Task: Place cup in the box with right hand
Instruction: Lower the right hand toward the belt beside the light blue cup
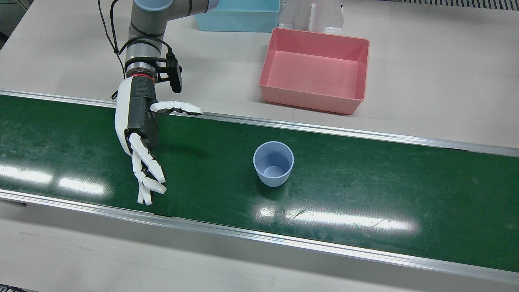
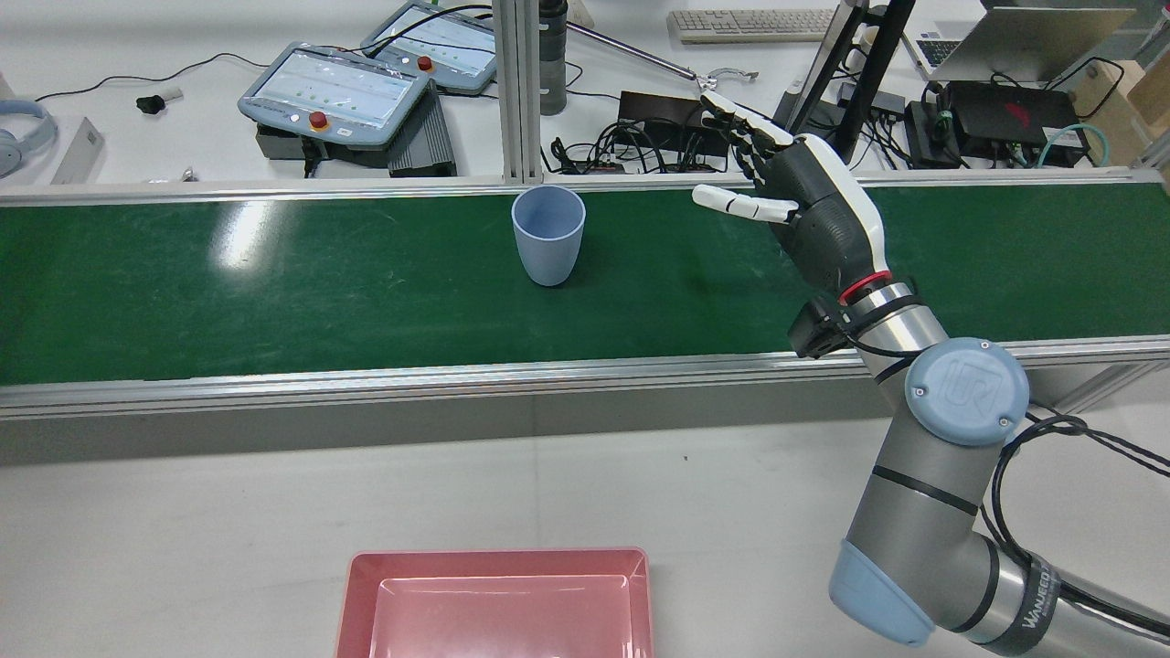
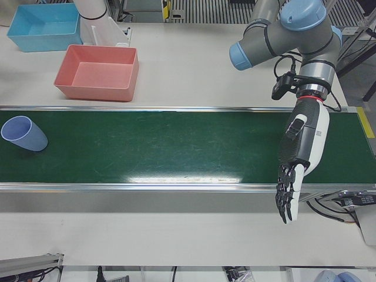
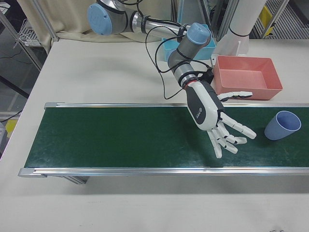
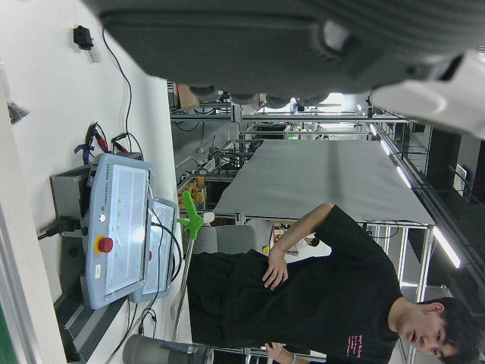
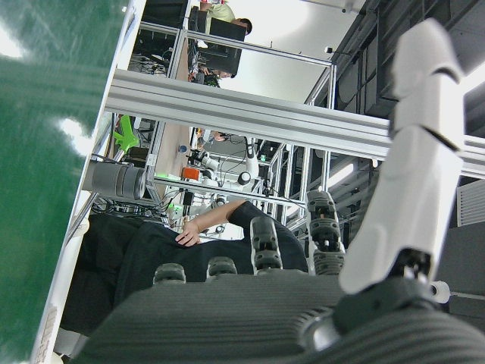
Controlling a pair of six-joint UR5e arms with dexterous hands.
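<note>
This is a robotics lab or test station. A green conveyor belt (image 1: 365, 211) with aluminium side rails crosses a pale work table (image 1: 425, 73), and grey jointed industrial arms (image 4: 145, 21) reach over it. Behind the belt lie two teach pendants (image 2: 334, 91) with red stop buttons, tangled cables (image 2: 631, 142), a keyboard (image 2: 749, 23) and a laptop (image 2: 1033, 41). Aluminium framing (image 6: 250, 114) and what seem to be further racks of equipment fill the blurred background.

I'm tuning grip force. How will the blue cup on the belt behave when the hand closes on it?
The cup looks like thin, empty plastic, so probably light and stiff. It stands upright on a base narrower than its rim, so a sideways nudge from the open right hand could tip it. Its smooth tapered wall may slip downward.
</note>
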